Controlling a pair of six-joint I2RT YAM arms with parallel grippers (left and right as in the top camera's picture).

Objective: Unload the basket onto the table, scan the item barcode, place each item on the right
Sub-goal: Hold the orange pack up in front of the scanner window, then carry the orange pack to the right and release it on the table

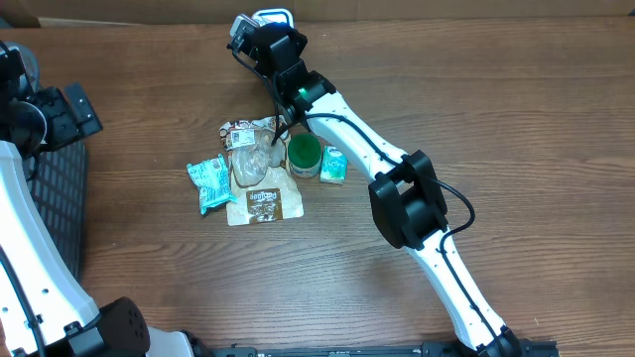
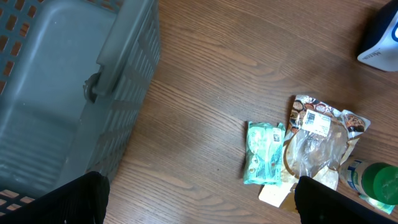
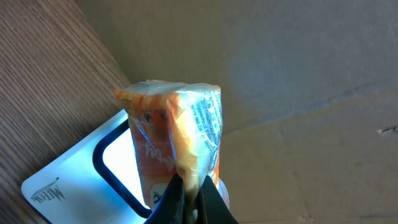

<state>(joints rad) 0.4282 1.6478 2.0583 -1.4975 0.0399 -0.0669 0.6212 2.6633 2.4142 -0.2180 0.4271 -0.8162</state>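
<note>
**Near to far, overhead and wrist views.** On the near side of the scanner, toward the robot, a loose pile of goods lies on the wooden table.

- A brown packet reaches farthest from the scanner, with a teal packet just beside it on the left.
- The brown packet's clear window is in the middle of the pile.
- A green-lidded can and a small green-and-white carton sit on the right.
- The brown packet's labelled end forms the edge of the pile that faces the scanner.

Well to the left of the scanner, and nearer the robot than it, stands a grey basket with slotted walls. The left gripper hangs beside the basket. Its fingers are spread wide with nothing between them, and it is well apart from the scanner.

At the scanner itself, the right gripper is clamped on the lower edge of an orange packet, the item to be scanned. The packet stands upright above the claw, directly in front of the scanner's lit window. Whether packet and scanner touch cannot be told. The scanner is a white unit with a dark-framed, glowing face.

Just beyond the scanner, at the table's far edge, rises a cardboard wall.
</note>
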